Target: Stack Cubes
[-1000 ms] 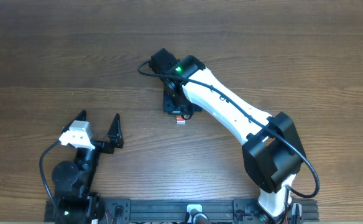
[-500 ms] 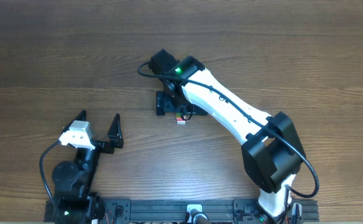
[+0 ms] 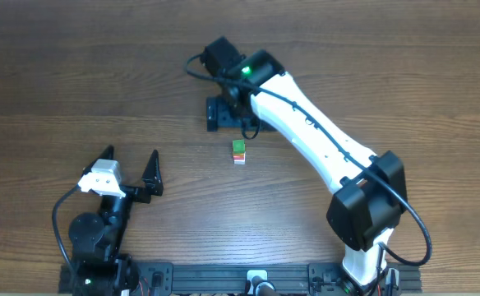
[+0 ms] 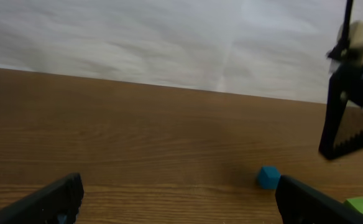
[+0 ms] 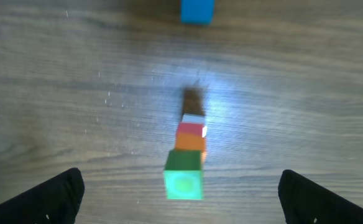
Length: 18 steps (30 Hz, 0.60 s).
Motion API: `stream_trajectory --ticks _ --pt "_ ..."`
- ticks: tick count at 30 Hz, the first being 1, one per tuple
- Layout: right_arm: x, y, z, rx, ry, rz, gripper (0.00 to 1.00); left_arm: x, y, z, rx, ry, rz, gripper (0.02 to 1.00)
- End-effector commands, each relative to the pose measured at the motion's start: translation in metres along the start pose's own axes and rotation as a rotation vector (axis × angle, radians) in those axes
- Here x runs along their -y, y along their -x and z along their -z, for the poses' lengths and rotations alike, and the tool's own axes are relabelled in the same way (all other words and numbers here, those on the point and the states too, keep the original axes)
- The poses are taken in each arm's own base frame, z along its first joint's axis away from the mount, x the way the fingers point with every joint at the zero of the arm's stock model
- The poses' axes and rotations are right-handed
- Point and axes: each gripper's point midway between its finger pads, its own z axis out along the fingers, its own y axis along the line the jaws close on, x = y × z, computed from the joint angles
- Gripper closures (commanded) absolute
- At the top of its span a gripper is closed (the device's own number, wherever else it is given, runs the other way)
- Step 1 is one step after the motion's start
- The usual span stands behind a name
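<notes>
Cube tower (image 5: 188, 146), green over orange, red and white, stands slim beneath my released right gripper (image 3: 232, 121); setting the small blue cube (image 5: 197, 10) on off-centre could topple it.

Cube stack (image 5: 188, 155) stands alone; blue cube (image 5: 197, 10) lies well apart

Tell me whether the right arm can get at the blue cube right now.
Probably yes. The open right gripper hangs above the stack, and the blue cube sits apart on bare table close by, nothing covering it.
</notes>
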Motion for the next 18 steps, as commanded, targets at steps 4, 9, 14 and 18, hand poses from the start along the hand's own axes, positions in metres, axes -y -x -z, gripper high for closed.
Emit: stream_trajectory --ticks 4,9,14,18 --pt "0.009 0.038 -0.024 -0.006 -0.050 0.049 0.009 0.000 -0.001 0.000 0.000 -0.007 -0.011 0.020" --pt "0.003 0.055 -0.049 -0.048 -0.075 0.076 0.009 0.000 -0.001 0.000 0.000 -0.007 -0.011 0.020" --pt "0.008 0.059 -0.076 -0.098 -0.104 0.069 0.009 0.000 -0.001 0.000 0.000 -0.007 -0.011 0.020" --pt "0.013 0.061 -0.093 -0.115 -0.115 0.057 0.009 0.000 -0.001 0.000 0.000 -0.007 -0.011 0.020"
